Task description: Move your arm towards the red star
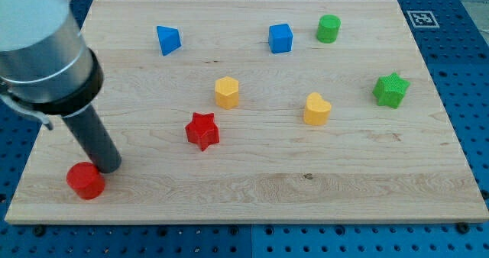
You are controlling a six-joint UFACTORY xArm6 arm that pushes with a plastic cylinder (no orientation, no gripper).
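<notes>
The red star (202, 130) lies on the wooden board (252, 189) left of centre. My tip (108, 167) rests near the board's lower left, touching or just beside the red round block (85, 181), which sits to its lower left. The red star is to the right of my tip and slightly higher, about a hand's width away. The rod rises from the tip toward the view's upper left into the arm's grey and black body.
A yellow hexagonal block (227, 92) sits above the star. A yellow heart-like block (315, 109) lies to the right. A blue wedge (168, 40), a blue cube (280, 38), a green cylinder (328, 29) and a green star (391, 90) lie farther off.
</notes>
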